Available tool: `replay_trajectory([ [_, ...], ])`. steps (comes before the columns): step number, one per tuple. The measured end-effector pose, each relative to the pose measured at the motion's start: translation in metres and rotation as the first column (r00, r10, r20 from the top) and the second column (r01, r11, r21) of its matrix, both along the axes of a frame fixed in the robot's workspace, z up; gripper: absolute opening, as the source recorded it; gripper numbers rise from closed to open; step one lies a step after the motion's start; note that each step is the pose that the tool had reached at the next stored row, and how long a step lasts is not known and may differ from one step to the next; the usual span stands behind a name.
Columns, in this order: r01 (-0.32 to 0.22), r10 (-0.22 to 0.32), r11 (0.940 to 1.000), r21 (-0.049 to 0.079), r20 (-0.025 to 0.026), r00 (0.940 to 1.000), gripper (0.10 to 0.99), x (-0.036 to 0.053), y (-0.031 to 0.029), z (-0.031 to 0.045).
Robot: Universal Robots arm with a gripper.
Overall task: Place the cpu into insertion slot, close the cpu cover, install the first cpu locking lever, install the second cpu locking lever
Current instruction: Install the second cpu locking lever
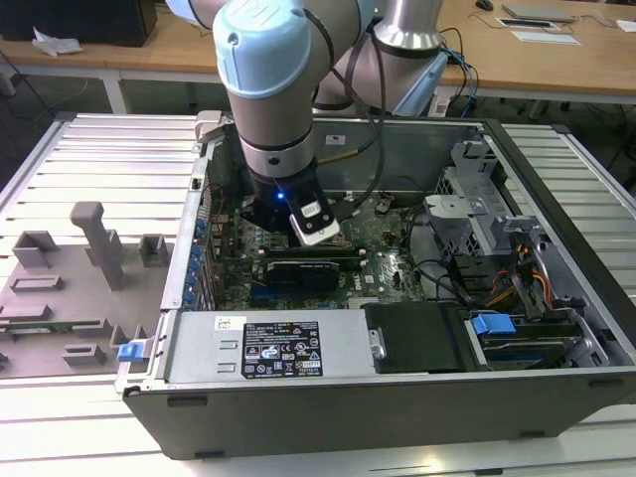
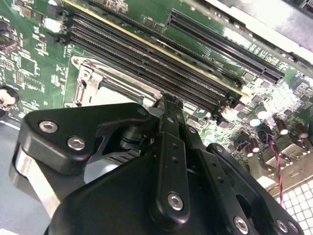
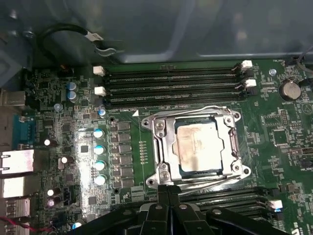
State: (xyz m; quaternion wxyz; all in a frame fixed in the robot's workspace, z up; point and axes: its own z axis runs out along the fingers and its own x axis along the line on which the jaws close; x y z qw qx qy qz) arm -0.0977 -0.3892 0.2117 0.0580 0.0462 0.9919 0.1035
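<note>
The cpu [image 3: 198,147] lies flat in the insertion slot [image 3: 182,169], its silvery top showing through the cut-out of the cpu cover [image 3: 164,144]. The cover is down over it. Thin metal levers lie along two sides of the cover, one by the memory slots [image 3: 195,110] and one on the gripper's side [image 3: 210,180]. My gripper [image 3: 168,190] is shut with nothing between its fingers, the tips just off the cover's near edge. In the second wrist view my gripper [image 2: 167,102] hangs right over the socket frame [image 2: 105,81]. The arm [image 1: 273,129] reaches down into the open computer case.
Long black memory slots [image 3: 171,83] run beside the socket, and more [image 3: 230,200] flank the gripper. A looped black cable [image 3: 63,36] lies by the case wall. The power supply [image 1: 268,348], drive cage [image 1: 477,224] and grey fixture blocks [image 1: 89,248] surround the board.
</note>
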Motion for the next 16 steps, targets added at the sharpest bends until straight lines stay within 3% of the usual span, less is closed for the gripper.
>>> replay_trajectory([
  [3, -0.001, 0.001, 1.0, 0.009, 0.0041, 1.0, 0.106, -0.0033, -0.0001, -0.003],
  [6, -0.002, 0.002, 1.0, 0.009, 0.0055, 1.0, 0.106, -0.004, -0.0002, -0.0068],
  [16, -0.002, 0.002, 1.0, 0.009, 0.0055, 1.0, 0.106, -0.0041, 0.0038, -0.0096],
])
